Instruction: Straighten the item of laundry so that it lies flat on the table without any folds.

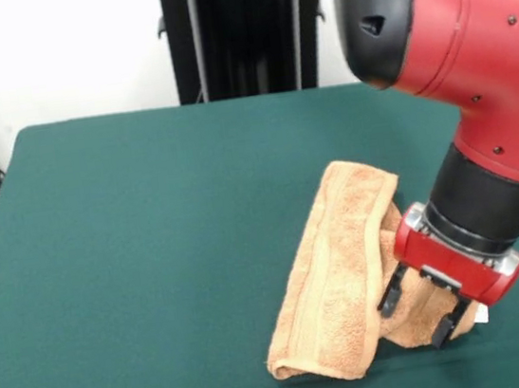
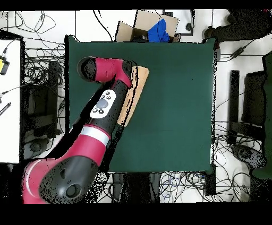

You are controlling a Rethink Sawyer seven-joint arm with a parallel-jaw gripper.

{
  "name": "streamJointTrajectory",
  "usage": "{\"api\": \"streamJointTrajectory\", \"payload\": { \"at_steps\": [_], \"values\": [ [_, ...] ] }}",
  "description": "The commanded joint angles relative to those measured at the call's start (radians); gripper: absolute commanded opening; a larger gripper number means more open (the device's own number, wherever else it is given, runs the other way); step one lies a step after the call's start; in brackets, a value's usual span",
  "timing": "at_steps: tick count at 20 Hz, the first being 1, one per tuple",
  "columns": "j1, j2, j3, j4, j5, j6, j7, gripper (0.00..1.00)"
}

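Note:
The peach-orange towel (image 1: 342, 274) lies folded lengthwise in a thick bunched strip on the right part of the dark green table (image 1: 152, 246). A woven border band runs along it, and a small white tag (image 1: 482, 315) peeks out at its right end. My gripper (image 1: 419, 313) is low over the towel's near right end. Its black fingers (image 1: 392, 293) stand apart, with a lobe of towel between them. In the overhead view the arm covers the gripper and part of the towel (image 2: 138, 87), which lies near the far left of the table (image 2: 175, 106).
The robot's black pedestal (image 1: 243, 29) stands behind the table's far edge. A cardboard box with a blue item (image 2: 156, 27) sits off the table in the overhead view. Cables lie on the floor around the table (image 2: 37, 101).

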Motion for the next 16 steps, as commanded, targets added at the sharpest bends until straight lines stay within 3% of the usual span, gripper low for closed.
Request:
{"api": "streamJointTrajectory", "payload": {
  "at_steps": [1,16],
  "values": [
    [0.056,0.050,0.041,0.121,-0.012,0.028,0.273,1.00],
    [0.107,0.134,-0.089,0.090,0.004,0.092,0.343,1.00]
  ]
}}
